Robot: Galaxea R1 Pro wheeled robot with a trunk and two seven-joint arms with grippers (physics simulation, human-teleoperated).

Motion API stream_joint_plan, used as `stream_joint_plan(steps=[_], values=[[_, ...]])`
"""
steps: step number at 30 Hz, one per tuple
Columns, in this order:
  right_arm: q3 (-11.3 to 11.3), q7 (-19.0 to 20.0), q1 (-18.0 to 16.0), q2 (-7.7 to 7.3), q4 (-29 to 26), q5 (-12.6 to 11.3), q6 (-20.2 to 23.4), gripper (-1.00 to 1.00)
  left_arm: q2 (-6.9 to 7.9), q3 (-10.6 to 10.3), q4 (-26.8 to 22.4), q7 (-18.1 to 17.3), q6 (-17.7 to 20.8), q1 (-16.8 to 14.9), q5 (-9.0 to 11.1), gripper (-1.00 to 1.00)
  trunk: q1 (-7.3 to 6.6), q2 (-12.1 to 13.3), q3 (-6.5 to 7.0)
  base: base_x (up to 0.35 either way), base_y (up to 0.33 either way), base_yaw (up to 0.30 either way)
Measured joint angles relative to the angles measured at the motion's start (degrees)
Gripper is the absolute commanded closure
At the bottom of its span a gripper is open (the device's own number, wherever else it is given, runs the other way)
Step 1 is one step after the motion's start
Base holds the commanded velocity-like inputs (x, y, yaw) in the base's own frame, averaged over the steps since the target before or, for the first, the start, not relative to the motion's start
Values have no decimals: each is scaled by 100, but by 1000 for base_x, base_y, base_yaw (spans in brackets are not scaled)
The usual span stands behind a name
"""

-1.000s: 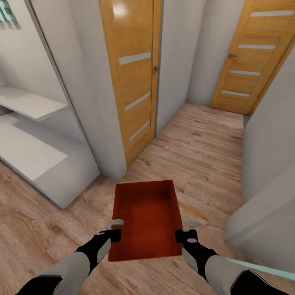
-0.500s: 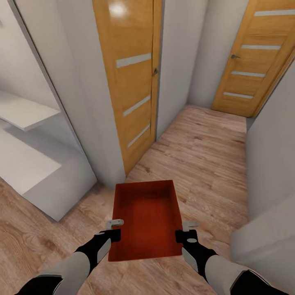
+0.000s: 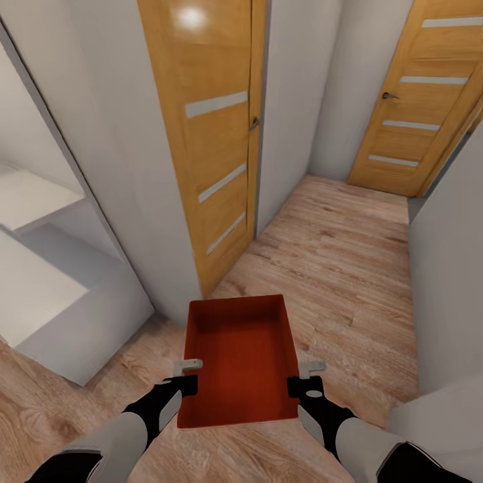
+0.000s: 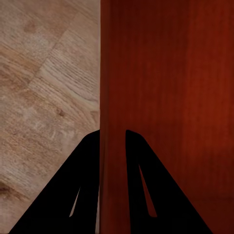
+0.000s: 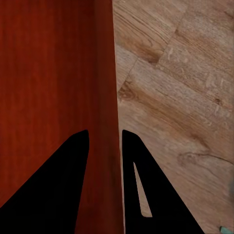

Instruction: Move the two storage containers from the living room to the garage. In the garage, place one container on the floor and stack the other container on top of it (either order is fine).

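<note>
the left end effector (image 3: 188,376) & right end effector (image 3: 305,377) are each pinching a thin side wall of the orange-red storage container (image 3: 240,359), carrying it above the hallway's wood-plank floor (image 3: 349,268); prob light, stiff, slick-walled, so two-sided rim grip suits.

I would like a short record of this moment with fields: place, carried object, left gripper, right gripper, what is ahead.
place: a corridor with a light wood-plank floor and white walls
carried object: one orange-red storage container, open top, nothing inside, held level above the floor
left gripper: shut on the container's left long wall, one finger inside and one outside
right gripper: shut on the container's right long wall, in the same way
what is ahead: a near wooden door at the left, a far wooden door at the corridor's end, white shelves at the far left
</note>
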Motion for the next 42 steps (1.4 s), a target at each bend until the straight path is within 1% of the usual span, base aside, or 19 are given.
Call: stream_joint_plan(steps=[17, 28, 37, 42], values=[[-5, -1, 1, -2, -4, 8, 5, 100, -1, 2, 3, 0, -1, -1, 0, 100, 0, 0, 3, 323, 0, -208], [-8, 1, 1, -1, -2, 8, 2, 100, -1, 14, 2, -5, 0, -1, -13, 100, 0, 0, 44, 323, 0, -223], [-6, 2, 0, 1, 1, 6, 1, 100, 1, 15, 1, -7, 1, 0, -15, 100, 0, 0, 55, 323, 0, -43], [-7, -2, 0, 2, -1, 8, 2, 100, 2, 12, 2, -7, 0, -1, -10, 100, 0, 0, 70, 323, 0, -184]])
